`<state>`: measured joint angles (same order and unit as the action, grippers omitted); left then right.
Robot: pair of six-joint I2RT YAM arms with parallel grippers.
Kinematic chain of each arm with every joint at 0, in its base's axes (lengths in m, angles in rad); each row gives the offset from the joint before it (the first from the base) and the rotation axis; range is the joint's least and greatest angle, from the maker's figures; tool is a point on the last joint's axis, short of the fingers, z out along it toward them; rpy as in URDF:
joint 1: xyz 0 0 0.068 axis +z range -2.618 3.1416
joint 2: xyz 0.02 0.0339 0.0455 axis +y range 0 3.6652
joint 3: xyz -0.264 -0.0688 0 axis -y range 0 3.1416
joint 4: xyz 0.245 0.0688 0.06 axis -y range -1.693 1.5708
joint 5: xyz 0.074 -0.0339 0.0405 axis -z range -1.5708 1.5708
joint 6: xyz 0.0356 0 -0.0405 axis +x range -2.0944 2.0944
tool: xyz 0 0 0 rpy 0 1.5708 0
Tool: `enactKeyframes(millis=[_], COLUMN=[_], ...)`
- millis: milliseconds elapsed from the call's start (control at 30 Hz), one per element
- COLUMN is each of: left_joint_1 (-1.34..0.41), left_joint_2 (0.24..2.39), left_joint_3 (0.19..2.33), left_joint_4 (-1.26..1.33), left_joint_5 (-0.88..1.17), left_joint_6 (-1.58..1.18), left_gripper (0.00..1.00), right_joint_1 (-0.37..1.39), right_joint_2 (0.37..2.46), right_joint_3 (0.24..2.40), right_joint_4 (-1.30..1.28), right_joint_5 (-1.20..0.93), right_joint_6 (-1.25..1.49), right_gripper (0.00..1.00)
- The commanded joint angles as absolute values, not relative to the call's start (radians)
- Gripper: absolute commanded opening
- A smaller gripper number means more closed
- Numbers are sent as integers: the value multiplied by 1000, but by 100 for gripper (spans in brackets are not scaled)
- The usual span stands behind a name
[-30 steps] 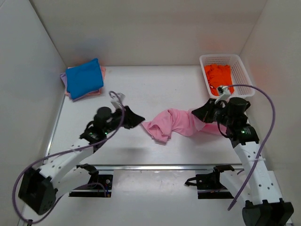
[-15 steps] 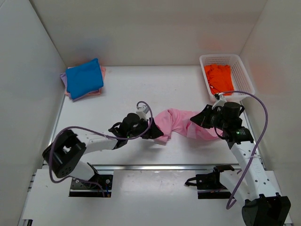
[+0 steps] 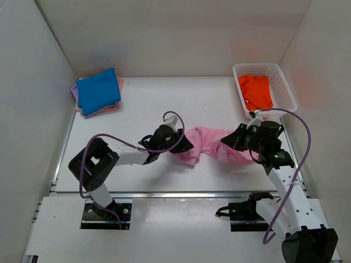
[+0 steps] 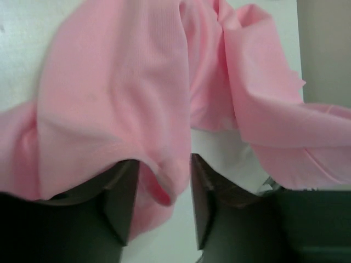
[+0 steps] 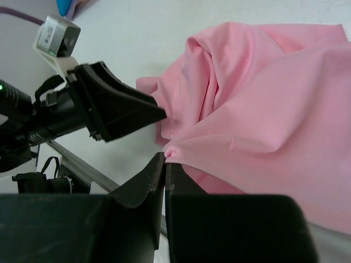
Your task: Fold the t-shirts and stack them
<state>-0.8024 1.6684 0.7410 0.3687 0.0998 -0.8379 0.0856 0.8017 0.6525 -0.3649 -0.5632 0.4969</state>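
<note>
A light pink t-shirt [image 3: 211,143] lies crumpled across the middle of the table. My left gripper [image 3: 186,145] is open at its left end, and a fold of the pink t-shirt [image 4: 159,181] sits between its two fingers. My right gripper [image 3: 229,140] is shut on an edge of the pink t-shirt [image 5: 241,126], pinched at the fingertips [image 5: 166,159]. A folded bright blue t-shirt [image 3: 98,90] tops a stack at the far left, over pale lavender and pink layers. An orange t-shirt [image 3: 255,90] fills the white basket [image 3: 286,87].
The white lattice basket stands at the far right corner. White walls enclose the table on three sides. A metal rail [image 3: 181,193] runs along the near edge. The left arm [image 5: 93,109] shows in the right wrist view, close to the cloth.
The left arm has moved a little right and down, at the left end of the pink t-shirt. The right gripper has come down slightly with the cloth.
</note>
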Motion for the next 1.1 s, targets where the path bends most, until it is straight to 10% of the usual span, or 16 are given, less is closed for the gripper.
enactKeyframes(millis=[0, 67, 100, 733, 1067], left_joint_1=[-775, -767, -765, -278, -281], left_joint_2=[1701, 1749, 1759, 757, 666], left_joint_3=[825, 864, 867, 1061, 1322], left_joint_4=[333, 331, 339, -84, -351], left_joint_5=[103, 185, 216, 403, 231], left_joint_6=[-836, -839, -844, -788, -664], left_gripper=[49, 29, 0, 0, 0], right_joint_1=[87, 87, 90, -80, -9], right_joint_2=[798, 799, 798, 632, 546], right_joint_3=[647, 650, 653, 1210, 1503], right_joint_4=[-310, -301, -302, -472, -615], right_joint_5=[-586, -589, -588, -540, -273], right_joint_6=[506, 505, 502, 401, 333], right_gripper=[0, 0, 0, 0, 0])
